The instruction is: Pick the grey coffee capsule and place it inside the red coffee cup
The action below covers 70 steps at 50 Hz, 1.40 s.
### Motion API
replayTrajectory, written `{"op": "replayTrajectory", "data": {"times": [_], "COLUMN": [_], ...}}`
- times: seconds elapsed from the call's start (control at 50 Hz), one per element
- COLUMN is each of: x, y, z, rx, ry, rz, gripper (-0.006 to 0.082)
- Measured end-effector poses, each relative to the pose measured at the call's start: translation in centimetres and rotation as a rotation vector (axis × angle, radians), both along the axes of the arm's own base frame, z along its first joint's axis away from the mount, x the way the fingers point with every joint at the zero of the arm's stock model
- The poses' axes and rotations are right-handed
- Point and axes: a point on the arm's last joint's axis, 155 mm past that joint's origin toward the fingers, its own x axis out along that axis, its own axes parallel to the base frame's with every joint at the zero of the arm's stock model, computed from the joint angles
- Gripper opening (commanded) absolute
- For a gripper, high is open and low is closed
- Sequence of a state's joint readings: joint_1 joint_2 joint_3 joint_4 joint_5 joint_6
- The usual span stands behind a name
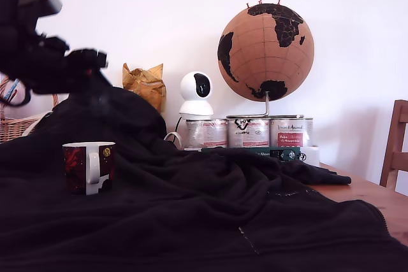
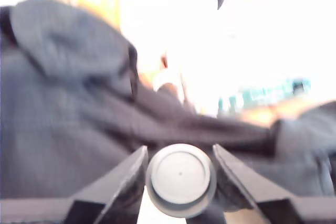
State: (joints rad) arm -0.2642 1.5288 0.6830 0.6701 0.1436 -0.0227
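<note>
In the wrist view the grey coffee capsule (image 2: 180,179) sits between my two dark fingers (image 2: 123,179), its round flat face towards the camera. My gripper (image 2: 180,153) is shut on it. In the exterior view the arm is a blurred black shape at the upper left, with the gripper (image 1: 92,60) high above the red coffee cup (image 1: 88,167). The capsule cannot be made out in that view. The cup stands upright on the black cloth (image 1: 210,214), its white handle facing the camera.
A black cloth covers the table and bunches up behind the cup. At the back stand three silver tins (image 1: 248,133), a white camera (image 1: 196,95), a cork globe (image 1: 266,44) and a yellow bag (image 1: 144,82). A wicker basket (image 1: 14,127) is at the exterior view's left, a wooden chair (image 1: 395,148) at its right.
</note>
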Motion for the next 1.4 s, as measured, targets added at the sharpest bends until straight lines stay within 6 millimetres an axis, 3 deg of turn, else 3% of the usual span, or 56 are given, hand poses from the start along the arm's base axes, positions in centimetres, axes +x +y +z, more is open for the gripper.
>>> {"op": "replayTrajectory", "data": {"times": [0.08, 0.16, 0.34, 0.42, 0.48, 0.6, 0.66, 1.08, 1.16, 1.22, 1.34, 1.4], "x": [1.2, 2.6, 3.4, 3.1, 3.1, 3.2, 3.2, 2.3, 1.6, 1.3, 0.9, 0.4], "y": [0.3, 0.6, 1.0, 1.1, 1.1, 1.3, 1.6, 1.9, 2.1, 2.2, 2.3, 2.4], "z": [0.8, 0.1, -5.9, -7.2, -7.2, -6.8, -6.7, -7.6, -7.0, -5.1, 0.7, 3.8], "rx": [0.0, 0.006, 0.043, 0.054, 0.054, 0.053, 0.055, 0.073, 0.082, 0.083, 0.09, 0.091], "ry": [-0.001, 0.021, 0.164, 0.209, 0.209, 0.203, 0.202, 0.269, 0.303, 0.303, 0.255, 0.229], "rz": [0.013, 0.026, 0.04, 0.04, 0.04, 0.048, 0.057, 0.062, 0.063, 0.063, 0.057, 0.056], "gripper": [0.0076, 0.0076, 0.0076, 0.0084, 0.0139, 0.042, 0.0512, 0.0522, 0.0473, 0.0348, -0.0026, -0.0019]}}
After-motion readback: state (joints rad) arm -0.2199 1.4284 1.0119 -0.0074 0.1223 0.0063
